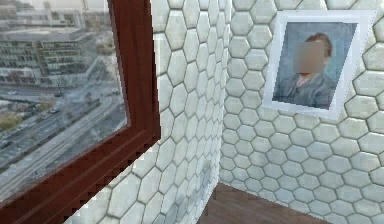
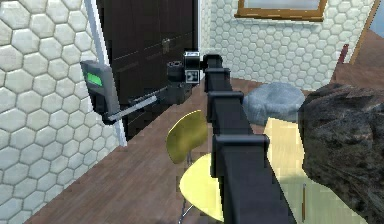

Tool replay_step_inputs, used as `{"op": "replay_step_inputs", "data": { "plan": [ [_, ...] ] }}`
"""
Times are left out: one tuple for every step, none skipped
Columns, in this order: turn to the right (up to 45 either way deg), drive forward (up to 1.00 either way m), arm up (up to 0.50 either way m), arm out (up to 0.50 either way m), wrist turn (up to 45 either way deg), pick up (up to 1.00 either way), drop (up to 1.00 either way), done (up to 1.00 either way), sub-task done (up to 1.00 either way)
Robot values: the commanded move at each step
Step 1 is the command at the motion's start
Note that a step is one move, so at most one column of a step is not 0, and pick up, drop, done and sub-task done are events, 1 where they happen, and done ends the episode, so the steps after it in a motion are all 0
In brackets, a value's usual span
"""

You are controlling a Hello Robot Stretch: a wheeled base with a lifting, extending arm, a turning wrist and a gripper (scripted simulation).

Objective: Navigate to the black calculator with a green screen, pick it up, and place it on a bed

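A: Counting, biggest first?
B: Counting, in the forward view, 1 white hexagon-tiled wall folding into a corner, 1 brown-framed window looking over a city, and 1 framed portrait hanging on the tiles.

A: And looking out on the arm side view?
B: Seeing 1 dark door, 1 dark arm, 1 dark brown lumpy mass at the right edge, 1 pale table, 1 yellow chair, 1 grey rounded lump, and 1 black calculator with 1 green screen.

A: Crowding the arm at all?
B: Sitting right alongside and beneath it: chair on the left, table on the right. Resting past the table: the grey lump.

A: Describing the pose?
B: Rising from the bottom edge toward the door, ending at 2 white marked squares, with the gripper pointing left toward the tiled wall.

A: Holding anything?
B: Holding the black calculator, hanging upright at the finger ends, clear of the floor, in front of the wall just beside the door's edge. Not managing to tell the spread of the fingers.
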Motion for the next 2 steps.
{"op": "replay_step_inputs", "data": {
  "plan": [
    [0.0, 0.00, 0.00, 0.00, -45.0, 0.00, 0.00, 0.00, 0.00],
    [0.0, 0.00, 0.00, 0.00, -18.0, 0.00, 0.00, 0.00, 0.00]
  ]
}}
